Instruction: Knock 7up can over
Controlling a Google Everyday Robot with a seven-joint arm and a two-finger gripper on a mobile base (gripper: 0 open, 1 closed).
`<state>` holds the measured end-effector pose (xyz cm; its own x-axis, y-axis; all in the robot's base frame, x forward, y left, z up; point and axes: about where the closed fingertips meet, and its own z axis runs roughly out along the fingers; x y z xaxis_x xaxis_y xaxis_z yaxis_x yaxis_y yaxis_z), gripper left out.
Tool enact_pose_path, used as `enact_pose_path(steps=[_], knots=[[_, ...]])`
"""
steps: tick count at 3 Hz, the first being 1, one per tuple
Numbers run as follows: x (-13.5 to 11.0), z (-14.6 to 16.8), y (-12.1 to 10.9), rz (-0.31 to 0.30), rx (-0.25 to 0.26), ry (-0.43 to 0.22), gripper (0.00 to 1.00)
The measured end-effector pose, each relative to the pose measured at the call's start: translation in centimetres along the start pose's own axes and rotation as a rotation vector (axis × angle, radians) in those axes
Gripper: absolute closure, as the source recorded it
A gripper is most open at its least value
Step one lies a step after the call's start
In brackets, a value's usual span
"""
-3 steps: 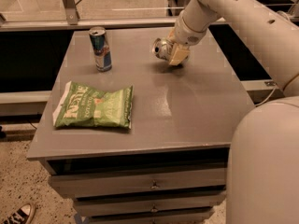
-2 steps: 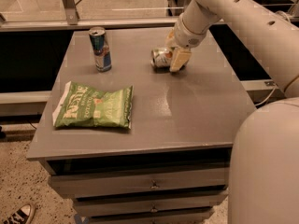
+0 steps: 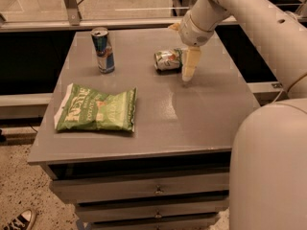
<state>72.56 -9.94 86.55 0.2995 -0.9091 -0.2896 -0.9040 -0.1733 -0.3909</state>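
Presently the 7up can is seen lying on its side on the table, toward the far edge. Just right of that can the gripper is held pointing down at the tabletop; it is open. Left of the 7up can a blue-and-silver can stands upright, and a green chip bag is laid nearer and further left.

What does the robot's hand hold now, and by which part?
Nothing seems held. The hand hangs close beside the white-and-green 7up soda can, which lies on its side.
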Motion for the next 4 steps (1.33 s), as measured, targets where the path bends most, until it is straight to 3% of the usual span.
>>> enact_pose_path(steps=[1,2,3,4], knots=[[1.0,-1.3,0.1,0.031,-0.043,-0.103,0.0],[3.2,-4.2,0.4,0.173,-0.01,-0.216,0.0],[5.9,-8.8,0.6,0.319,0.08,-0.253,0.0],[5.9,-8.2,0.4,0.327,0.078,-0.255,0.0]])
